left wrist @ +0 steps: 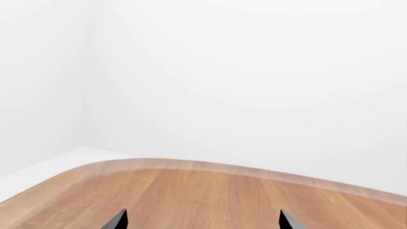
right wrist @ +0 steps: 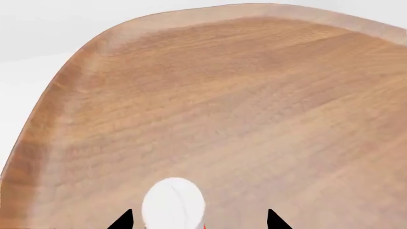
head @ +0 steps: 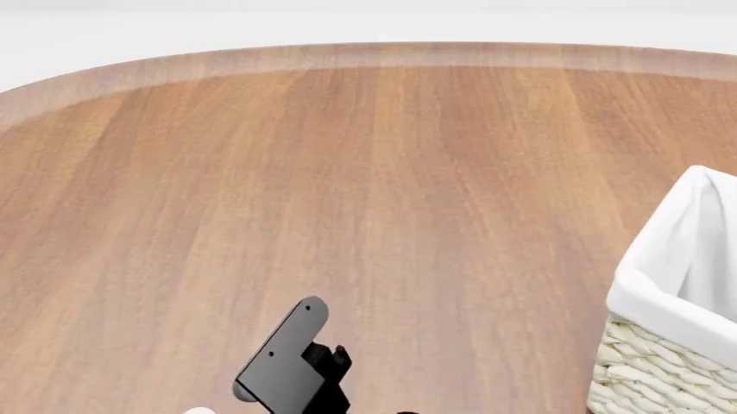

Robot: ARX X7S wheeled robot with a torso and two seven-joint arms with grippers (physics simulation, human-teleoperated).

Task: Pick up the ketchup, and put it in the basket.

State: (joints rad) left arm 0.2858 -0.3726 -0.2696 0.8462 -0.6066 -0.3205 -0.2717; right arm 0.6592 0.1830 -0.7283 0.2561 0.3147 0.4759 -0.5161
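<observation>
Head view: wood table [head: 381, 172], basket [head: 674, 319] at right edge, mostly cut off.
Table bare and wide out to its rounded far rim. Right gripper [right wrist: 199, 220] fingertips spread, ketchup [right wrist: 173, 204] white cap between them, contact unclear; no label readable. Left gripper [left wrist: 202, 220] tips spread apart over bare wood.

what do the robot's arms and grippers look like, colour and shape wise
The right gripper is matte black, a flat rounded plate with small screw dots. In both wrist views only black pointed fingers show. No cables, markings or sleeves are visible.
</observation>
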